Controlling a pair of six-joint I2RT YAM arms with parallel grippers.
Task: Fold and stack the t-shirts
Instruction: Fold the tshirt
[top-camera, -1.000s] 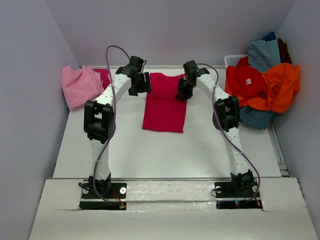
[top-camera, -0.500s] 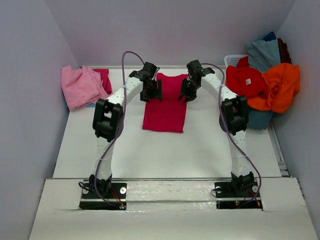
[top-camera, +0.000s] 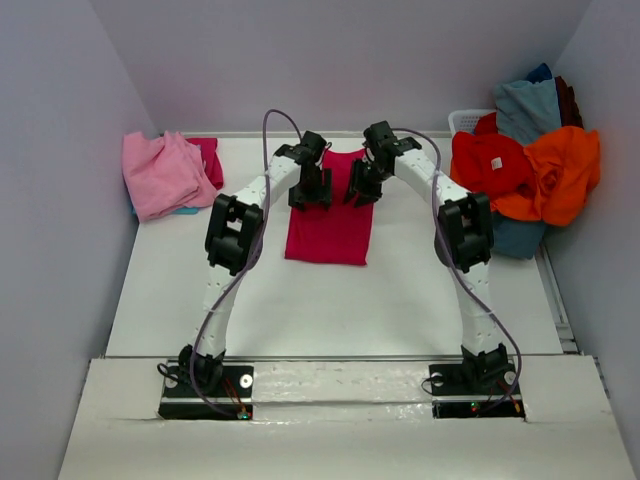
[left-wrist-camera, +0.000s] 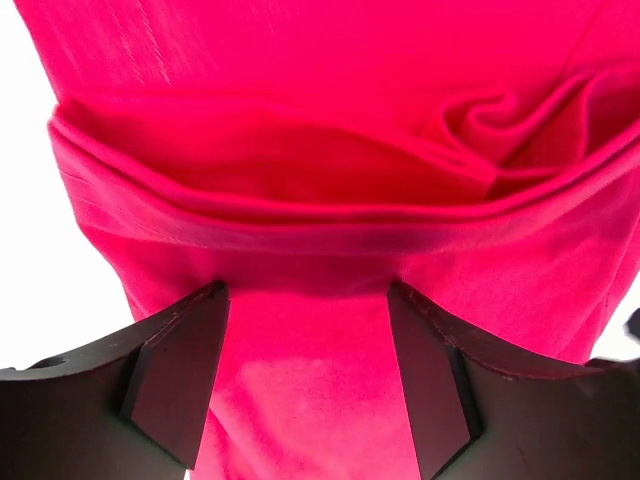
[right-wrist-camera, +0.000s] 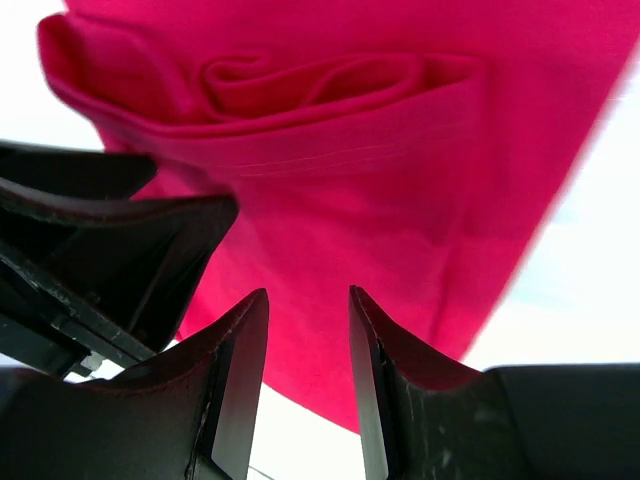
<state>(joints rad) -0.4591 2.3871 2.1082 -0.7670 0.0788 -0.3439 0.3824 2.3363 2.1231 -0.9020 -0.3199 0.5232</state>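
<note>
The left gripper is gaping wide over the folded magenta shirt. The right gripper is standing narrowly open beside it, holding nothing.

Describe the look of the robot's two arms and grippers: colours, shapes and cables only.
Both the left arm and the right arm have white links joined by boxy black joint housings, on black bases. A thin grey-purple cable loops loosely along each. The left gripper and right gripper are black, with flat, wedge-shaped fingers.

A lab test cell: plain walls enclosing a white table.
</note>
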